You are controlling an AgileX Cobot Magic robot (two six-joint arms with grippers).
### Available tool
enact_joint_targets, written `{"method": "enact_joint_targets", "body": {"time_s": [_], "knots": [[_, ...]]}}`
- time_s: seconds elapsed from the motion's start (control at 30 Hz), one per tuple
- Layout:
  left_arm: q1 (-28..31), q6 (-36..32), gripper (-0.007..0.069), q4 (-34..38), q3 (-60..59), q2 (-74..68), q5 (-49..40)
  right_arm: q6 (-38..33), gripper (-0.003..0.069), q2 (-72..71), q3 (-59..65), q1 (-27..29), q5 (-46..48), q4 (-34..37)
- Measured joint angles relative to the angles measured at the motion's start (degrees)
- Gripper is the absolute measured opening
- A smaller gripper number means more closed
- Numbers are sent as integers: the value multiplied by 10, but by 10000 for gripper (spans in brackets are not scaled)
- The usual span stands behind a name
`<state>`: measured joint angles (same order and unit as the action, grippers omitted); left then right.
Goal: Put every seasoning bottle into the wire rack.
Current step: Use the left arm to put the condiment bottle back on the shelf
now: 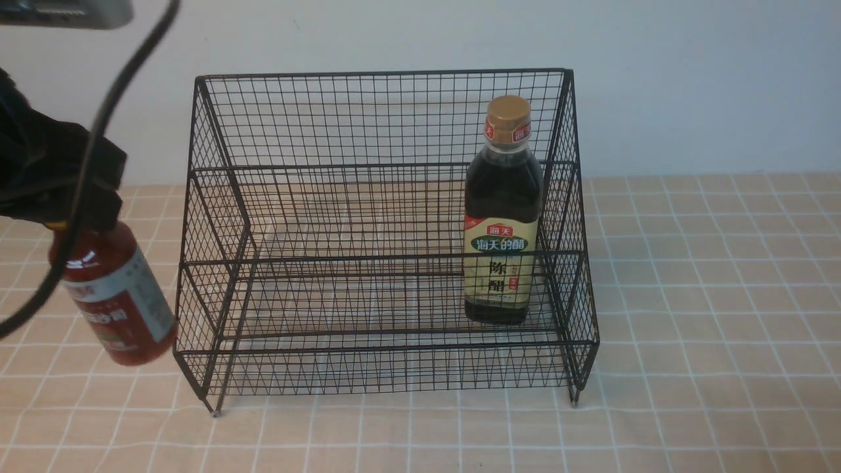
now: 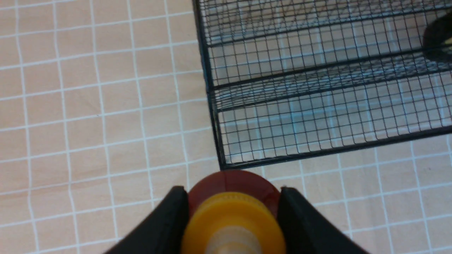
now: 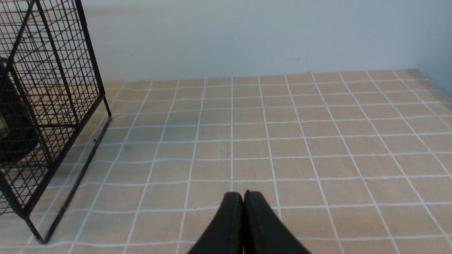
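Bringing the red-sauce bottle (image 1: 118, 295), tilted, to the wire rack (image 1: 384, 258), my left pincer (image 2: 233, 203) gripping its top. Next, I should lift and move right. My right pincer (image 3: 243, 197) is closed, empty.

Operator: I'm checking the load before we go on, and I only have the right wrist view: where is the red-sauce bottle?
Observer: The red-sauce bottle is in the left gripper, tilted, on the left side of the wire rack.

Operator: Which part of it are the jaws closed on?

Observer: Its upper end, just by the yellow cap; the left wrist view shows a finger on each side.

Operator: I see only part of something dark behind the mesh. What is it?

Observer: The dark-liquid bottle, standing in the rack toward its right end, with a gold cap and its label facing the front camera.
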<state>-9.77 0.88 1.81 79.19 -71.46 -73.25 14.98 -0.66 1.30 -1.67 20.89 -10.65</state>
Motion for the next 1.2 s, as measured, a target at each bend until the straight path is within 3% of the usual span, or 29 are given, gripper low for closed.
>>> {"method": "enact_joint_targets", "body": {"time_s": [0.27, 1.2], "knots": [[-32, 7, 290, 0, 0, -54, 2, 0, -13, 0, 0, 0, 0, 0], [-32, 11, 290, 11, 0, -141, 117, 0, -13, 0, 0, 0, 0, 0]]}}
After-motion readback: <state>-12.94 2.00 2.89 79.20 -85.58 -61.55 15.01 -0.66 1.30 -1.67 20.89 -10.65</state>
